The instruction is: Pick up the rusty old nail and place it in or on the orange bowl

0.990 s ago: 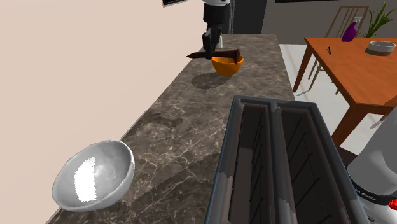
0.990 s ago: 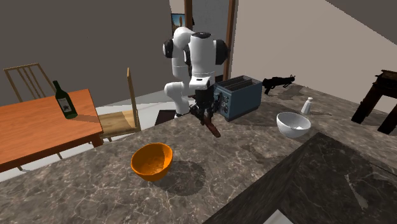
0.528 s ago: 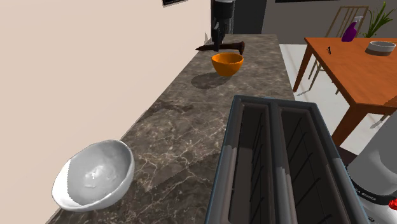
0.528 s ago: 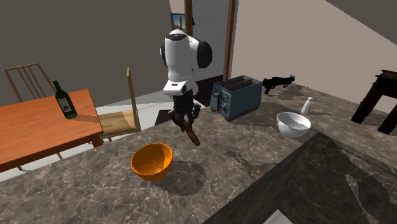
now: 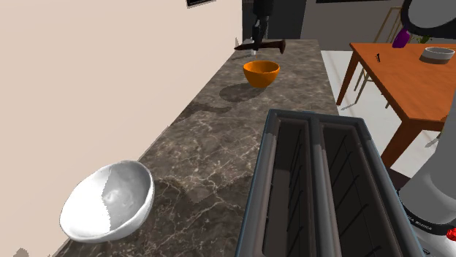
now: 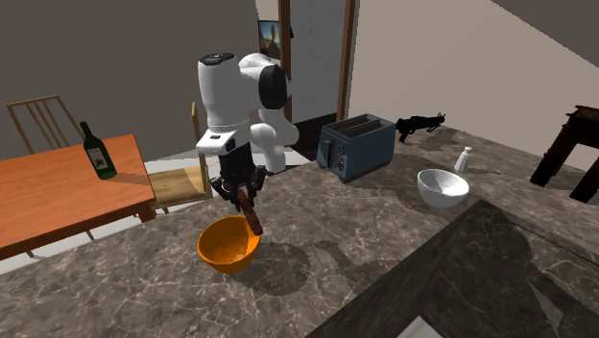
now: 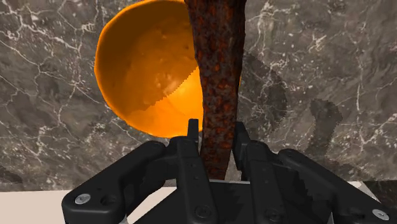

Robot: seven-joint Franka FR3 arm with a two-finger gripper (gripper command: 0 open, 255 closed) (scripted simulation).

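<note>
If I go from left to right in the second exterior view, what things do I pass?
You pass the green bottle, then the orange bowl, then the toaster, then the white bowl.

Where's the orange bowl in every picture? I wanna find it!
Shoulder view: the round orange bowl sits far back on the dark marbled counter, near the top middle.
Second exterior view: the bowl stands left of the middle, under the white arm.
Wrist view: the bowl lies beyond the black gripper, partly behind the long rusty brown nail.
Shared landmark: that nail, clasped by the gripper, just above the bowl.
</note>
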